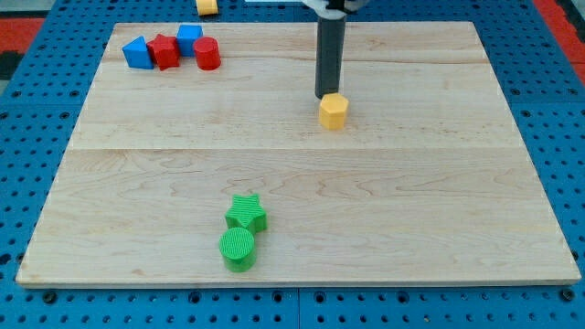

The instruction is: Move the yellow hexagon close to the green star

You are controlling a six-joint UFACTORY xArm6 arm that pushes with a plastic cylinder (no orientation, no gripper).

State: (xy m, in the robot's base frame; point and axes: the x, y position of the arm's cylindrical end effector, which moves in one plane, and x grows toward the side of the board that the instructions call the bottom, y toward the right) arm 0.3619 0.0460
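Observation:
The yellow hexagon sits on the wooden board right of centre, in the upper half. My tip stands right at its upper left edge, touching or nearly touching it. The green star lies lower on the board, left of centre, far down and to the left of the hexagon. A green cylinder sits just below the star, touching it.
At the board's top left is a cluster: a blue triangle, a red star-like block, a blue block and a red cylinder. Another yellow block lies off the board at the view's top.

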